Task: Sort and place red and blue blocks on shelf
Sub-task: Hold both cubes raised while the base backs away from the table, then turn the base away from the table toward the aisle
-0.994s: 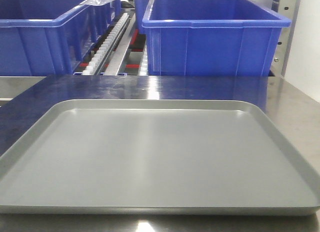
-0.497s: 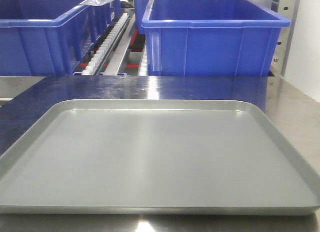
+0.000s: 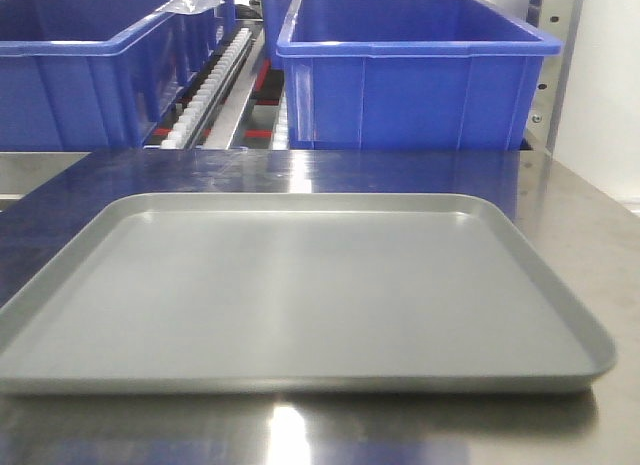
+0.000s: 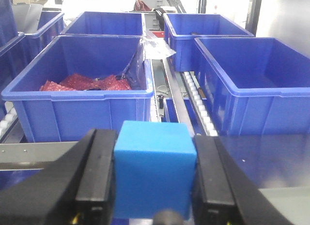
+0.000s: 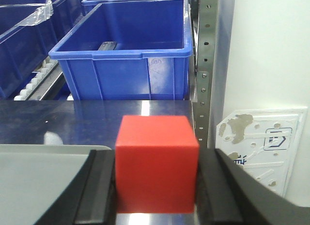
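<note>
- Two tools each hold one cube.
- Left tool (image 4: 154, 186) is clenched on the blue block (image 4: 155, 172), with a pad flat against each side and blue crates (image 4: 82, 106) behind.
- Right tool (image 5: 156, 188) grasps the red block (image 5: 156, 162) over the steel tabletop (image 5: 72, 123), beside the grey tray (image 5: 38, 176).

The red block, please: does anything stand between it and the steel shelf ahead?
Nothing visible does: the right gripper holds the red block facing bare steel shelf, the grey tray lying left of its path.
</note>
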You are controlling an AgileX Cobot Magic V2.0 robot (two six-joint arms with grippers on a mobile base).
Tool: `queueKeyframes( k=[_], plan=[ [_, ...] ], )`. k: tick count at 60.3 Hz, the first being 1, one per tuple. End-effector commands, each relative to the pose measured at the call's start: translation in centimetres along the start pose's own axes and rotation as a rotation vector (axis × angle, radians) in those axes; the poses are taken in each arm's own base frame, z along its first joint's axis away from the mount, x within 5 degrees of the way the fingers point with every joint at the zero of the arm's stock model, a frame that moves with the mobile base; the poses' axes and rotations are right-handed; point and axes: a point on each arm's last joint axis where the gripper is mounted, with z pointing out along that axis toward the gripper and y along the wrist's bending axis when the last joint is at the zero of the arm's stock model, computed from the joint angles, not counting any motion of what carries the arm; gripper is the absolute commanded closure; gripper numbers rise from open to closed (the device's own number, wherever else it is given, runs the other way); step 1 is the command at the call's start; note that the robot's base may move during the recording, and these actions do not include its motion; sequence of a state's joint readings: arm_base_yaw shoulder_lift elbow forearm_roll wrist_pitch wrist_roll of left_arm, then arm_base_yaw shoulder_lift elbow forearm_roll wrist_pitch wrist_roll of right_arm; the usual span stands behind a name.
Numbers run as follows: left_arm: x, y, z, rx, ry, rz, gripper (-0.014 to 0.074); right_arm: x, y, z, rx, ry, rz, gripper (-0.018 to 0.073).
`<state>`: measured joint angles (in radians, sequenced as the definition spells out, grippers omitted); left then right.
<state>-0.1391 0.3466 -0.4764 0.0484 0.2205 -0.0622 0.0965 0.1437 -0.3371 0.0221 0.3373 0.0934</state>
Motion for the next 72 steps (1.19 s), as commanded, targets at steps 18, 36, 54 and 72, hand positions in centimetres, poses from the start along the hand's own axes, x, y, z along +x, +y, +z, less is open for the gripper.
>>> queueKeyframes(
  k=[18, 36, 54, 72],
  plan=[
    [-1.77, -0.08, -0.13, 0.008, -0.116, -0.004, 0.0474, -1.63, 0.12, -0.16, -0.002, -0.110, -0.013, 0.0492],
    [-1.77, -0.08, -0.13, 0.008, -0.116, -0.004, 0.0474, -1.63, 0.13, -0.16, -0.003, -0.110, -0.013, 0.0492],
    [-1.77, -0.08, -0.13, 0.008, -0.116, -0.004, 0.0474, -1.63, 0.13, -0.16, -0.003, -0.110, -0.013, 0.0492],
    [-1.77, -0.08, -0.13, 0.008, -0.116, -0.004, 0.0474, -1.63, 0.13, -0.16, -0.003, -0.110, -0.013, 0.0492]
  ],
)
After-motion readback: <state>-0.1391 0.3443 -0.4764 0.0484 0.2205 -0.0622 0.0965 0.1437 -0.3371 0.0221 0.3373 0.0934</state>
